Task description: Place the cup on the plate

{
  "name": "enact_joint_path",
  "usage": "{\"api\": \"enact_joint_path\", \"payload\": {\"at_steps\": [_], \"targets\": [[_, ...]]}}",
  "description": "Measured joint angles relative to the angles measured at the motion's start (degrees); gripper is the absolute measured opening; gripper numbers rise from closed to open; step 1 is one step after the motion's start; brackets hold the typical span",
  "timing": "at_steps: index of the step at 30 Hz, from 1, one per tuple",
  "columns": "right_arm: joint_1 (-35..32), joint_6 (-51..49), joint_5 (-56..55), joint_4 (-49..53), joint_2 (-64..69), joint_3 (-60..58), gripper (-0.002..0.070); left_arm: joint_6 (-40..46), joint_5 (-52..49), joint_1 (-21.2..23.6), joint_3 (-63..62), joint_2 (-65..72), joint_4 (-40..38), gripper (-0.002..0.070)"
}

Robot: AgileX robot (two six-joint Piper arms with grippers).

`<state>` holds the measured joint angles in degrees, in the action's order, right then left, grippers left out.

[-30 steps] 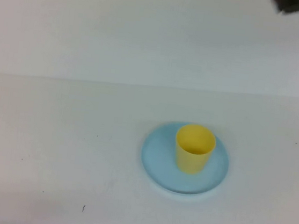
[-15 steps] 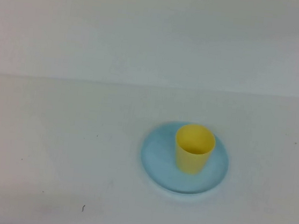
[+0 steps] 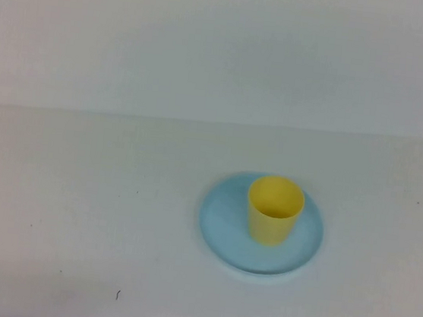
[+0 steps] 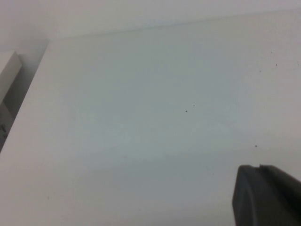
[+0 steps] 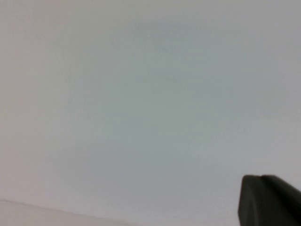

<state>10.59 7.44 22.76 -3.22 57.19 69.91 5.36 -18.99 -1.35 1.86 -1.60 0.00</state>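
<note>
Two things sit on the white table (image 3: 75, 212): the plate (image 3: 222, 232) and the cup (image 3: 274, 210). Nearest the robot, the tabletop is bare save for a few tiny dark specks. Further out, right of centre in the high view, lies the light blue plate, flat on the table. The yellow cup stands upright on it, mouth up, set toward the plate's far right part, its base inside the raised rim. Blue surface shows to the cup's left and in front of it. Nothing touches the cup or the plate. Beyond the plate the table runs on to its far edge, where a pale wall (image 3: 209, 43) rises.

Neither arm shows in the high view. The left gripper (image 4: 259, 165) appears only in its own wrist view, as a dark tip in a corner, above bare table with a few specks, its fingers together and holding nothing. The right gripper (image 5: 261, 176) likewise shows only as a dark tip in its wrist view, against a plain pale surface, fingers together, empty, well apart from the cup.
</note>
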Motion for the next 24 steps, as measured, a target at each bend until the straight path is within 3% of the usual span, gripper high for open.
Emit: {"api": "enact_joint_path", "payload": {"at_steps": [8,15,24], "targets": [[-1.0,-0.1,-7.4,-3.2,-19.8,-35.0,0.0001,0.0,-0.1,0.0,0.0,0.0,0.0,0.0001],[-1.7,-0.1,-11.4,-3.2,-31.3,-52.8,0.0001,0.0,-0.1,0.0,0.0,0.0,0.0,0.0001],[-8.7,-0.1,-13.8,-3.3,-49.9,-68.9,0.0001,0.0,-0.1,0.0,0.0,0.0,0.0,0.0001]]}}
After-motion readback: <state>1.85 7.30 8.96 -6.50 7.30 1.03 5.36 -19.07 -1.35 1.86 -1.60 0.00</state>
